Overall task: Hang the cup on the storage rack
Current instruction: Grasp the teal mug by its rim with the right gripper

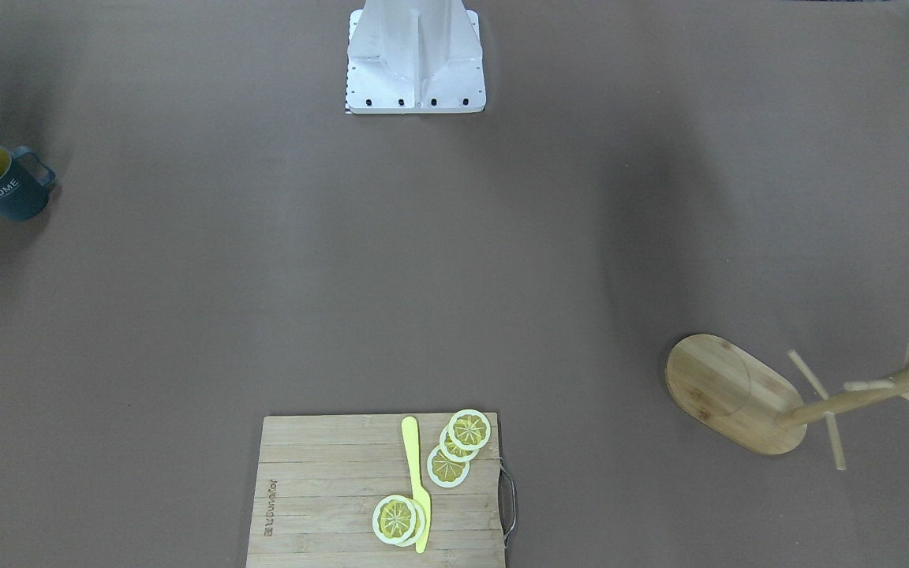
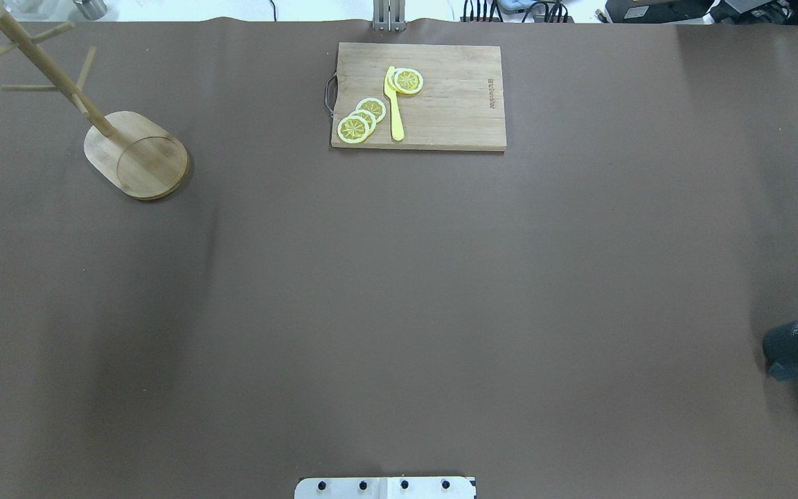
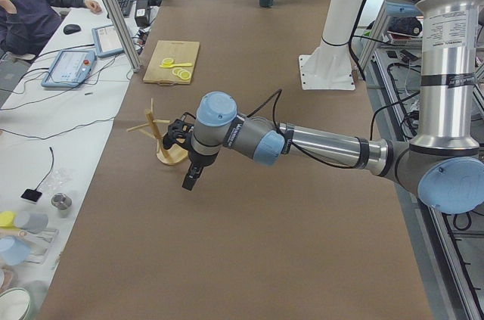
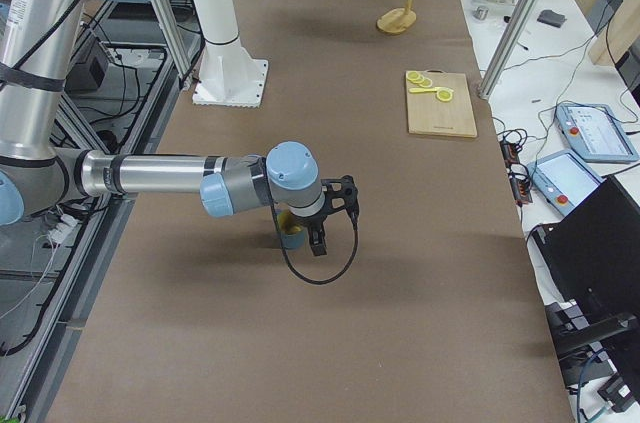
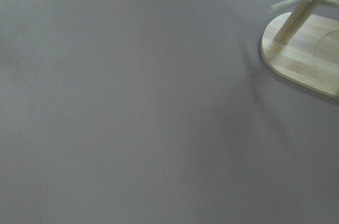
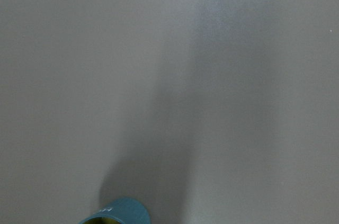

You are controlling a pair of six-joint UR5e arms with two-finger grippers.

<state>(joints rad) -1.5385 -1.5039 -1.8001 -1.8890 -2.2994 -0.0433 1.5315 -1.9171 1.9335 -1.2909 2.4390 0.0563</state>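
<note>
The cup [image 1: 3, 183] is set at the right edge of the surface [image 1: 454, 276], not yet picked up, well apart from the mug tree [image 1: 731, 386]. It should be grabbed next by the right end effector [image 4: 318, 235]; open or closed cannot be told.

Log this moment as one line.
cup upright, ungrasped | storage rack empty | left gripper near rack | right gripper near cup
</note>
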